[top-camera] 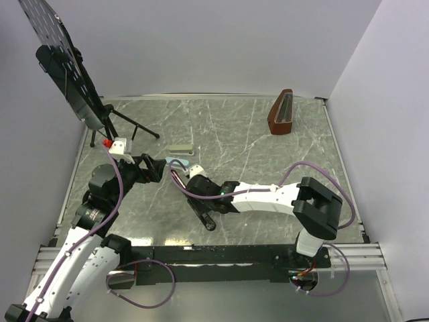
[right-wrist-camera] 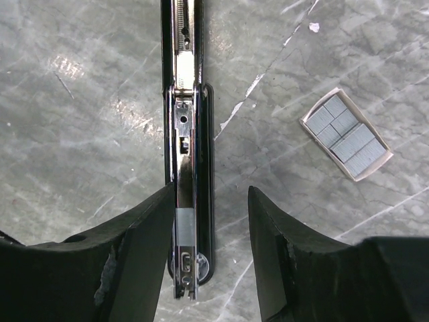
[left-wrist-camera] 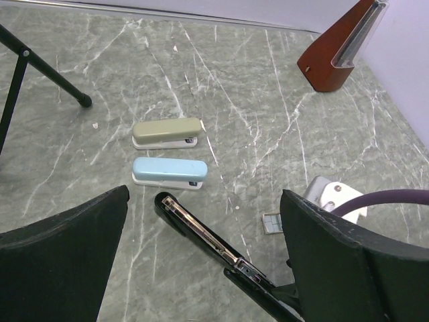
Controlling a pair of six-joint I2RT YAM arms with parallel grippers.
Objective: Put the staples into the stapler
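The black stapler (right-wrist-camera: 201,121) lies opened flat on the table, its silvery rail (right-wrist-camera: 182,60) facing up. It also shows in the top view (top-camera: 196,204) and the left wrist view (left-wrist-camera: 201,231). A short grey strip of staples (right-wrist-camera: 184,225) rests on the rail near its end. My right gripper (right-wrist-camera: 211,194) is open, one finger on each side of that end, holding nothing. The small open staple box (right-wrist-camera: 345,134) with staples inside lies to the right, also in the left wrist view (left-wrist-camera: 271,223). My left gripper (left-wrist-camera: 204,201) is open and empty, just left of the stapler (top-camera: 153,168).
A light blue stapler (left-wrist-camera: 167,172) and a grey-green stapler (left-wrist-camera: 166,133) lie side by side just beyond the black one. A brown metronome (top-camera: 281,113) stands at the back right. A black stand with tripod legs (top-camera: 127,124) occupies the back left.
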